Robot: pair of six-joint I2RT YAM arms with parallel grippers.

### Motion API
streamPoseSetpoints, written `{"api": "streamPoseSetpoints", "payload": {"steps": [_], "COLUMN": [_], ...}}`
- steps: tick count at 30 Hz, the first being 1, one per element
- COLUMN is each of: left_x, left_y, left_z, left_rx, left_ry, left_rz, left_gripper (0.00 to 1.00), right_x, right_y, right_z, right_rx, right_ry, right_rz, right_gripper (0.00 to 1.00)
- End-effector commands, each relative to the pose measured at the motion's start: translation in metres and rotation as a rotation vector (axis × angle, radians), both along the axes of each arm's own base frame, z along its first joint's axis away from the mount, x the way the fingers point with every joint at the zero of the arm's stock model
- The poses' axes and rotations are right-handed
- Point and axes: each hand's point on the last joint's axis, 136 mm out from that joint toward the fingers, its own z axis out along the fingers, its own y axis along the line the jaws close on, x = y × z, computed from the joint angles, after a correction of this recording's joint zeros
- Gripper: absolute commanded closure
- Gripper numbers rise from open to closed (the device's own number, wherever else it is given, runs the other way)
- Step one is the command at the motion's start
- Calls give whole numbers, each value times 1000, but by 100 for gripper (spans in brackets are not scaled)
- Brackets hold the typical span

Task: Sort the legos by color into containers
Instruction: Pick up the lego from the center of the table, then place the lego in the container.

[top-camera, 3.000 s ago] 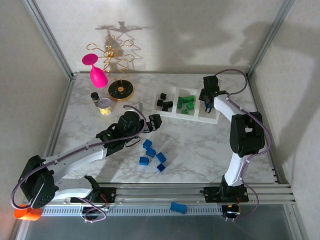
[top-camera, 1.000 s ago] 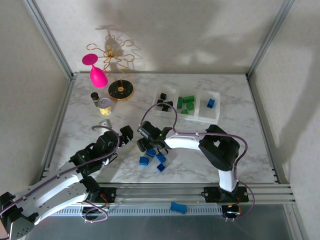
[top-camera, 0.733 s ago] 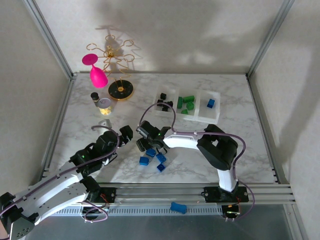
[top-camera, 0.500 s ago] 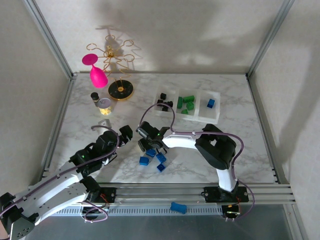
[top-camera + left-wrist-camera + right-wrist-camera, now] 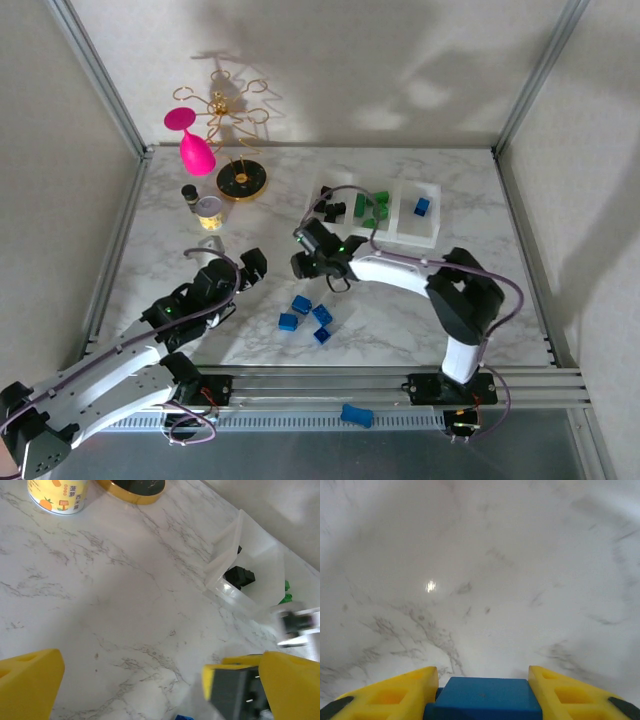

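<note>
My right gripper [image 5: 301,266] hangs over the marble between the tray and the loose bricks, shut on a blue brick [image 5: 484,699] that sits between its yellow fingers [image 5: 395,692]. Several more blue bricks [image 5: 301,304] lie in a cluster just in front of it. The white tray [image 5: 398,232] holds black bricks [image 5: 331,208] in its left compartment, green ones [image 5: 372,207] in the middle and one blue brick [image 5: 422,207] on the right. My left gripper [image 5: 253,268] is open and holds nothing, left of the cluster; the tray's black bricks [image 5: 240,575] lie ahead of it.
A yellow-labelled jar [image 5: 209,211], a dark little bottle [image 5: 189,192] and a gold stand on a black base [image 5: 241,180] with a pink glass [image 5: 193,148] fill the back left. One blue brick [image 5: 356,415] lies off the table on the front rail.
My right gripper closed on a blue brick from the cluster and lifted it back toward the tray. The left arm pulled back earlier and has since barely moved.
</note>
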Motion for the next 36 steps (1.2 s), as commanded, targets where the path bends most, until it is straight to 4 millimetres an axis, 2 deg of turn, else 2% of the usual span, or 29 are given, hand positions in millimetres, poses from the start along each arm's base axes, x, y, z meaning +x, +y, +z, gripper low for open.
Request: {"api": "streamPoseSetpoints", "payload": {"steps": [1, 6, 7, 10, 13, 16, 22, 25, 31, 36], "left_x": [11, 21, 23, 30, 36, 41, 48, 49, 51, 53], "left_y": [-14, -39, -45, -63, -78, -92, -112, -114, -113, -111], "left_z": [24, 34, 36, 39, 40, 43, 40, 37, 36, 35], "left_rx": [-30, -41, -46, -53, -56, -63, -69, -56, -40, -21], "left_ry": [-46, -56, -60, -62, -60, -63, -56, -50, -50, -48], "left_rz": [-39, -126, -148, -201, -242, -280, -325, -328, -324, -315], "left_gripper": [1, 1, 0, 1, 1, 0, 0, 1, 0, 0], "right_x": [14, 48, 60, 81, 102, 121, 159, 177, 208, 223], "right_y": [-39, -110, -132, -178, -219, -245, -275, -283, -293, -295], "right_z": [24, 47, 49, 56, 57, 55, 47, 39, 30, 26], "right_rx": [-3, -30, -31, -44, -64, -63, -91, -99, -116, -122], "right_ry": [-28, -85, -89, -114, -140, -151, -183, -182, -183, -183], "right_rz": [-112, -303, -361, -481, -587, -660, -742, -749, -756, -748], "right_gripper": [54, 54, 53, 53, 53, 53, 53, 53, 51, 45]}}
